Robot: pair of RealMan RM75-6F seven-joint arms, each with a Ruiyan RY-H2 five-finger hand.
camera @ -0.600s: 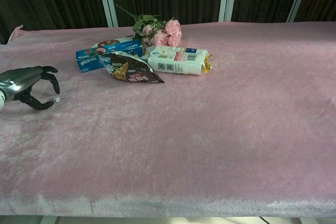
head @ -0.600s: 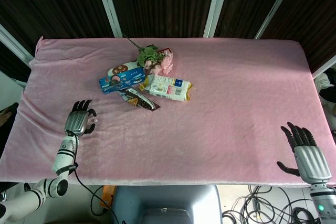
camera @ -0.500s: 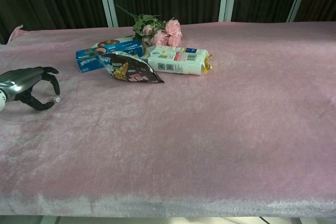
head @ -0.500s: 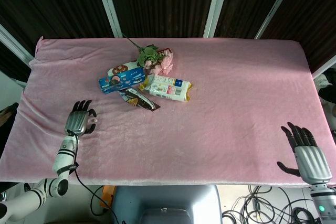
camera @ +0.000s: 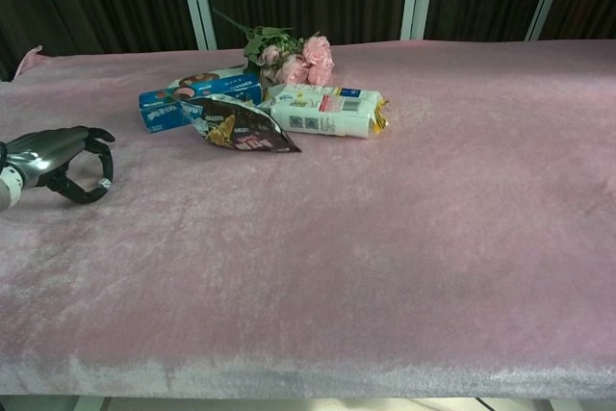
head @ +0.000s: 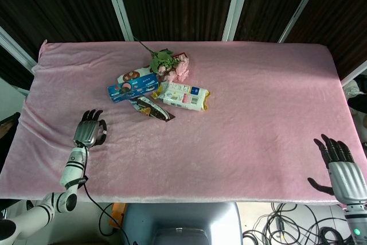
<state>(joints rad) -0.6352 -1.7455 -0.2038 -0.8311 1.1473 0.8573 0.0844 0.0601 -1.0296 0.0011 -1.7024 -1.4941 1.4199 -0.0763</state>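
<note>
Frankly, my left hand (head: 89, 133) has something small and whitish between finger and thumb. It hovers low over the pink cloth (head: 258, 119), fingers curled in until they all but meet the thumb, making a closed loop in the chest view. It shows as a bright speck at the fingertips, and I cannot tell what it is.

The nearest thing is the blue box, with the dark snack packet (head: 152, 109) lying flat at about two o'clock from that hand and well apart from it. Its far end is tucked against the blue box (head: 132, 88) at its eleven o'clock, and the white packet (head: 183, 96) lies just beside it at two o'clock. The pink flowers (head: 171, 67) lie beyond those.

To do this well, I judge I should set that small thing down and spread the fingers before closing in. The packet's free near corner, at five o'clock, looks the best place to take it, since that keeps me off the box. The plush cloth may snag my fingertips.

My right hand (head: 342, 167) is spread wide and empty at the near right edge.
</note>
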